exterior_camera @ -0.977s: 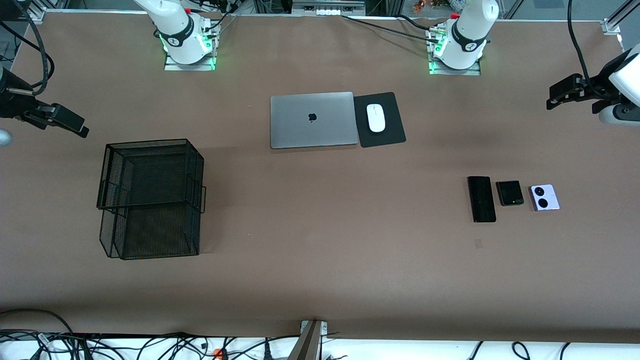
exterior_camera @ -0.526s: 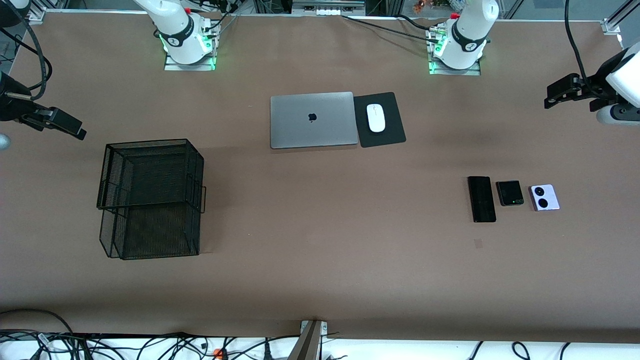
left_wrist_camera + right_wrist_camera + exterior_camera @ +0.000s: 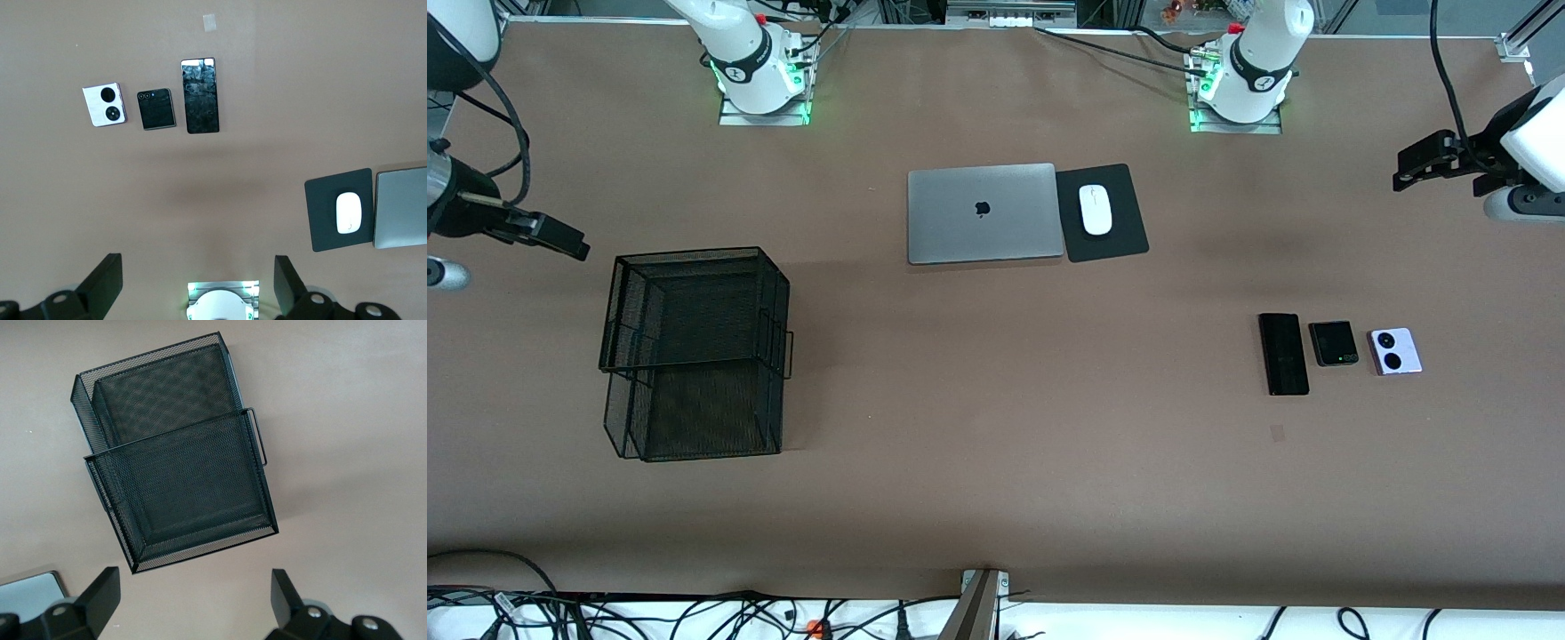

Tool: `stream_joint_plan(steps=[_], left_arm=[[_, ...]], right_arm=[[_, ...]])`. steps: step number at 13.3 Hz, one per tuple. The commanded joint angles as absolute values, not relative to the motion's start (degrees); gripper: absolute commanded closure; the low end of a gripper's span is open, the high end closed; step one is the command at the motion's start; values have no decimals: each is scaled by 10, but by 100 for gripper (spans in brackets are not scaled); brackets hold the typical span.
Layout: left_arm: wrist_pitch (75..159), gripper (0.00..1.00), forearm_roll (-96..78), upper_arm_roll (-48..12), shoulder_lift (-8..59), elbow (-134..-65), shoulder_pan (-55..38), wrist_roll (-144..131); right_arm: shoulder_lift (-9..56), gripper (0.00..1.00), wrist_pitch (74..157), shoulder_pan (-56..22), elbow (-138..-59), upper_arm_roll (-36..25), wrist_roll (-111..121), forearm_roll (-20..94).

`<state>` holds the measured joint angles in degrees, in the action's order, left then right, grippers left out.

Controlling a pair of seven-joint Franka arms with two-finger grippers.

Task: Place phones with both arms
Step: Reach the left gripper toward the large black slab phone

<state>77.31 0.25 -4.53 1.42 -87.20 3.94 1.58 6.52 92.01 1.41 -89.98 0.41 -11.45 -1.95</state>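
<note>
Left gripper (image 3: pixel 195 283) up high over the left arm's end of the table (image 3: pixel 996 498), jaws wide open, nothing in them. Right gripper (image 3: pixel 190 600) up high over the right arm's end, close by the basket (image 3: pixel 631 311), jaws wide open too, nothing held.

Three phones flat on the table in a row, toward the left arm's end, nearer the front camera than the laptop (image 3: pixel 983 213) and the mouse (image 3: pixel 1096 210). Long phone (image 3: pixel 1283 353) at the end of the row closest to the middle of the table. Small black phone (image 3: pixel 1333 343) just beside it, in the middle of the row. Lilac phone (image 3: pixel 1395 350) just beside that, at the row's outer end. Small gaps between them, none touching. Basket well apart from all three and, as far as can be seen, with nothing inside.

Most likely the very start: no phone picked up, none put away. Probably the reach for a first phone.

Next, by the look of it: bring the left gripper down over the row. Pick one phone only. Line the jaws up across its short sides and keep clear of the one next to it. Go low, since the phones are thin and flat. Maybe hand over to the right gripper somewhere in the middle, with the basket so far off.
</note>
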Motion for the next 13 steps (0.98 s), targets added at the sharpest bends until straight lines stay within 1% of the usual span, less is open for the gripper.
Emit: stream_joint_plan(steps=[1,4,8,13], left_arm=[[774,0,12,-47,27,-884,33,21],[782,0,13,-47,43,-889,34,23],[827,0,43,-49,55,-921,37,37],[920,0,44,-42,153,-928,55,101]], right_arm=[[77,0,921,21,-888,7,-119,-24],[77,0,921,19,-888,8,-122,-18],[76,0,915,17,-890,9,-123,-17],[76,0,915,19,-892,7,-118,-17]])
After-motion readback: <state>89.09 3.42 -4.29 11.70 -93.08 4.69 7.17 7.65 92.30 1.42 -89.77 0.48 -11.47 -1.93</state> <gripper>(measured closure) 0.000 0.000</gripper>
